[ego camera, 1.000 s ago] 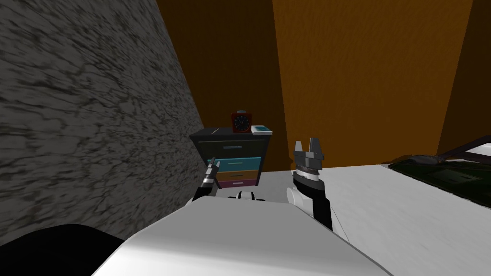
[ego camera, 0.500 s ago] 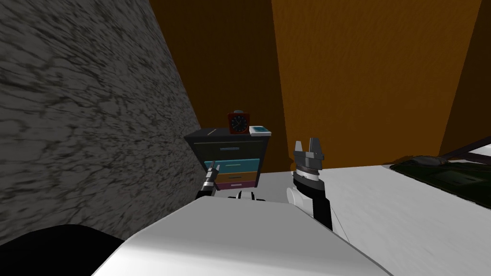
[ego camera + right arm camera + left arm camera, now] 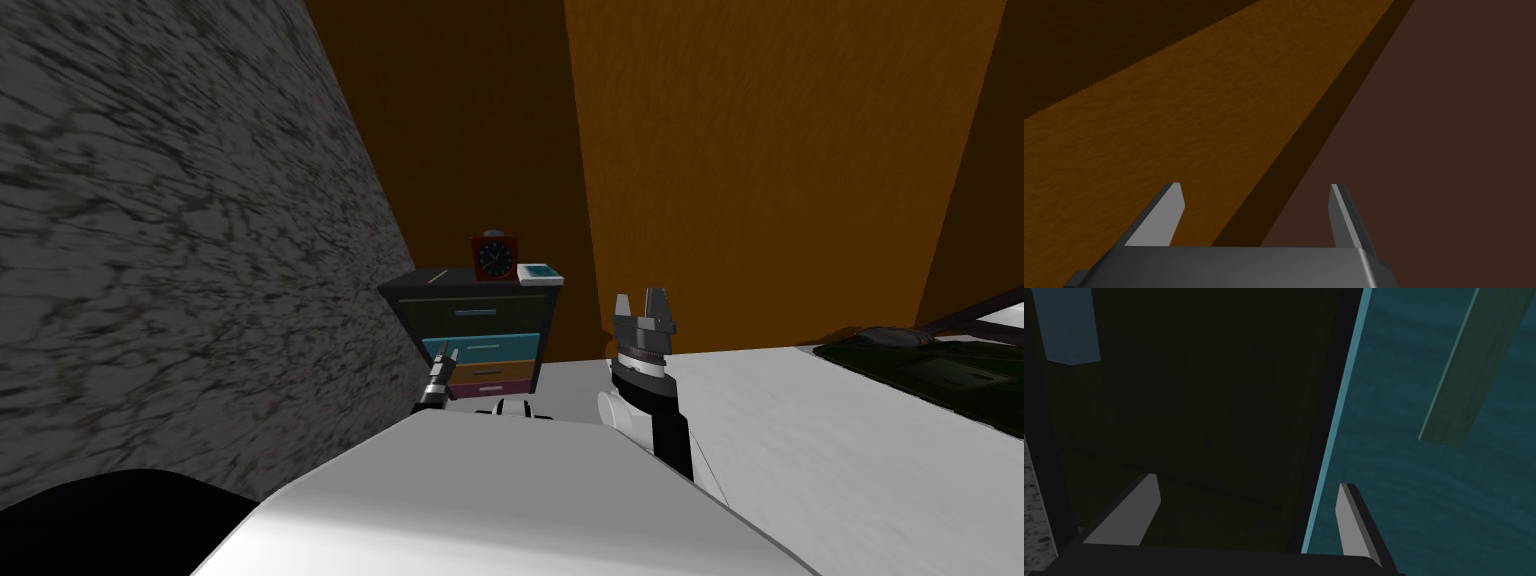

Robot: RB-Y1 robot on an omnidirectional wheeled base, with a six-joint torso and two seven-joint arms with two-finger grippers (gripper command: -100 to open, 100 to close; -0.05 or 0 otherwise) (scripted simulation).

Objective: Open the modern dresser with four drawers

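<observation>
A dark dresser (image 3: 415, 300) stands in the corner between the grey speckled wall and the brown wall. Its four drawer fronts, from the top, are dark (image 3: 475, 313), teal (image 3: 485, 348), orange (image 3: 490, 371) and pink (image 3: 495, 386). My left gripper (image 3: 443, 362) is open at the dresser's lower left front. In the left wrist view the left gripper (image 3: 1246, 508) straddles the seam between the dark front (image 3: 1199, 413) and the teal front (image 3: 1389, 498), holding nothing. The teal drawer's bar handle (image 3: 1464, 378) lies beyond one finger (image 3: 1351, 518). My right gripper (image 3: 645, 310) is raised, open and empty.
A red clock (image 3: 494, 257) and a small teal book (image 3: 540, 273) sit on the dresser top. The grey speckled wall (image 3: 180, 250) runs close along my left. White floor with a dark item (image 3: 930, 365) on it lies to my right.
The head view has shifted a little, so the dresser now sits slightly further left. My left gripper has dropped a little against the drawer fronts. The right arm has not moved.
</observation>
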